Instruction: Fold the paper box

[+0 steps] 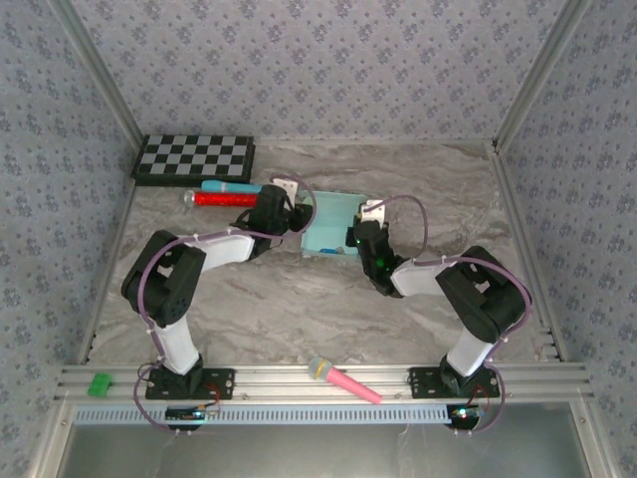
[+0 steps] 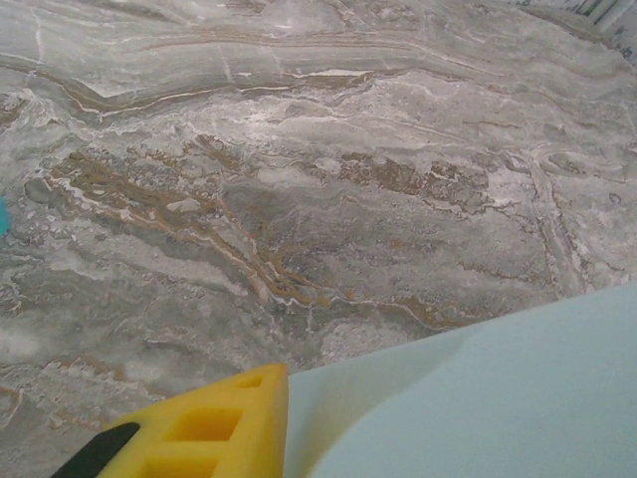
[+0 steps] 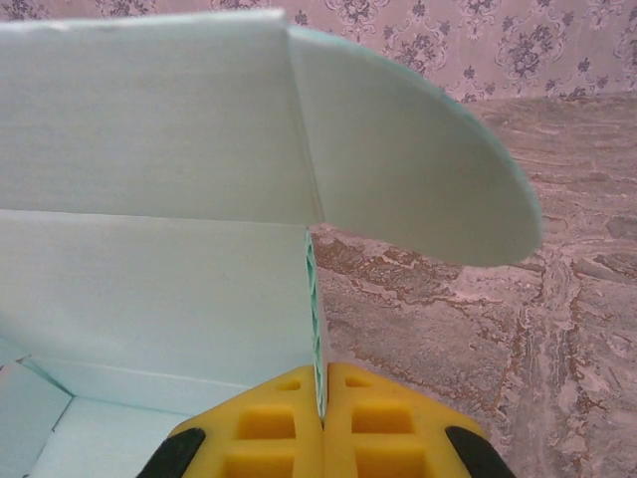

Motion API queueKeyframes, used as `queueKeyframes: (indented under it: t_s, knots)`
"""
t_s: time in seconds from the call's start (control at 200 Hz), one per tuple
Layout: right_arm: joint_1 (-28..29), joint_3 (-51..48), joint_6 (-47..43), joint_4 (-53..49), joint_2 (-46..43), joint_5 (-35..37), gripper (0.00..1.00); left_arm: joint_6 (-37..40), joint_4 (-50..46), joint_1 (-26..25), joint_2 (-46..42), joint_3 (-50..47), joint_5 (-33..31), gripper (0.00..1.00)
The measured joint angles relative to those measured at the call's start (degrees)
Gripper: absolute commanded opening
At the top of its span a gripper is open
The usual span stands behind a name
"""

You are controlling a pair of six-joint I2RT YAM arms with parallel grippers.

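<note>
The paper box (image 1: 330, 221) is a pale aqua card sheet, partly raised, at the middle back of the table. My right gripper (image 3: 320, 388) is shut on the edge of one upright wall of the paper box (image 3: 149, 279), and a rounded flap (image 3: 418, 169) curves out above it. In the top view the right gripper (image 1: 360, 235) is at the box's right side and my left gripper (image 1: 292, 213) is at its left side. In the left wrist view one yellow finger (image 2: 214, 428) lies beside a card panel (image 2: 498, 398); the other finger is hidden.
A checkerboard (image 1: 194, 159) lies at the back left, with a red cylinder (image 1: 221, 198) and a teal pen (image 1: 229, 186) in front of it. A pink toy microphone (image 1: 343, 380) and a green block (image 1: 100, 383) sit on the near rail. Patterned walls enclose the table.
</note>
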Motion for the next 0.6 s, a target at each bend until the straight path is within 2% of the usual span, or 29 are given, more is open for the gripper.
queueKeyframes:
  t_s: [0.245, 0.33, 0.49, 0.6]
  knots:
    - [0.11, 0.00, 0.00, 0.02, 0.04, 0.42, 0.02, -0.42, 0.63, 0.00, -0.11, -1.33, -0.28, 0.33]
    - [0.15, 0.00, 0.00, 0.02, 0.04, 0.46, 0.02, -0.39, 0.98, 0.00, -0.31, -1.86, -0.26, 0.31]
    - [0.22, 0.00, 0.00, 0.07, 0.04, 0.81, 0.02, -0.15, 1.79, 0.00, -0.42, -2.10, -0.13, 0.20]
    - [0.37, 0.00, 0.00, 0.37, 0.04, 0.81, 0.02, 0.07, 2.16, 0.00, -0.42, -2.71, 0.26, 0.17]
